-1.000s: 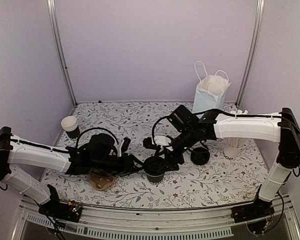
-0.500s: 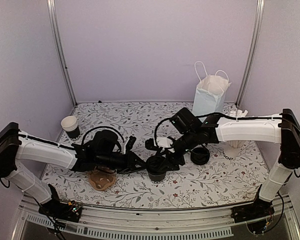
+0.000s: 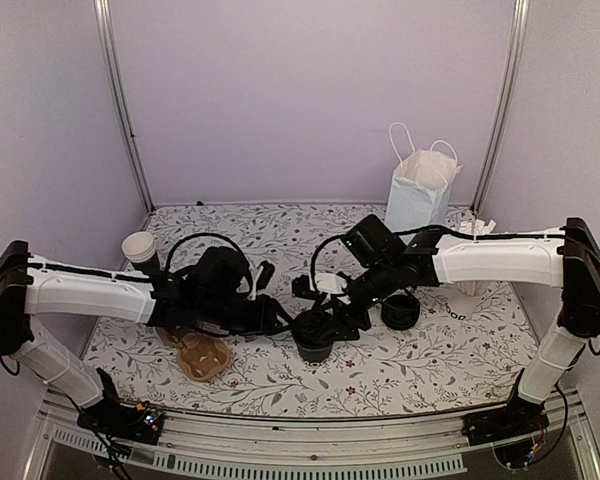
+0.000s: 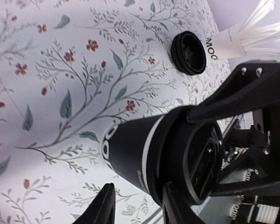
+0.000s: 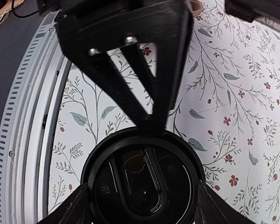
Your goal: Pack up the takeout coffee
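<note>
In the middle of the table (image 3: 430, 370), the right gripper (image 5: 142, 205) holds the round black lid (image 5: 142, 179) by its two sides, on top of the small black cup (image 4: 128, 149). The cup stands upright. The left gripper (image 4: 137, 205) is just beside the cup, its fingers a little apart and holding nothing. Another black lid (image 3: 400, 312) lies near. The pale-blue bag (image 3: 415, 205) stands well apart at the back. The brown carrier (image 3: 202, 355) lies on the left.
</note>
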Available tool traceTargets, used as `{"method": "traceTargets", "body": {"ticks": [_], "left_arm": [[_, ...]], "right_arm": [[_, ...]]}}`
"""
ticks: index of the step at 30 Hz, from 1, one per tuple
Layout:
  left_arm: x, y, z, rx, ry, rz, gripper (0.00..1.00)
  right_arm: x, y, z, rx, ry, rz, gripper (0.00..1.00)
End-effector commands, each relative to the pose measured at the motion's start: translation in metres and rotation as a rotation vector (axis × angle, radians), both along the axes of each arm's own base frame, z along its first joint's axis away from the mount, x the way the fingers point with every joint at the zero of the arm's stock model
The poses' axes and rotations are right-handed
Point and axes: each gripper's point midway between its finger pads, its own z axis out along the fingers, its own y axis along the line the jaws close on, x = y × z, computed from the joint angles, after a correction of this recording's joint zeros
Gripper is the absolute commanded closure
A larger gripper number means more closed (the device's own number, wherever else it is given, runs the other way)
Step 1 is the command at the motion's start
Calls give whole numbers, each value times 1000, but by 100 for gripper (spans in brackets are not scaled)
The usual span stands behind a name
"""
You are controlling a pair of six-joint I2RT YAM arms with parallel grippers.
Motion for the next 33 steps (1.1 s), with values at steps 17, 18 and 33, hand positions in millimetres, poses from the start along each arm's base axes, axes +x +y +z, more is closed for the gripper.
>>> {"method": "traceTargets", "body": {"ticks": [17, 18, 33], "left_arm": [[6, -40, -18, 33, -60, -106, 43], [4, -37, -25, 49, -43, -100, 43], [-20, -31, -45, 121, -60, -150, 57]], "right_arm": [[-11, -1, 10, -9, 83, -5, 25], [-10, -2, 10, -11, 82, -8, 25], [-21, -27, 22, -25, 48, -9, 23]]}}
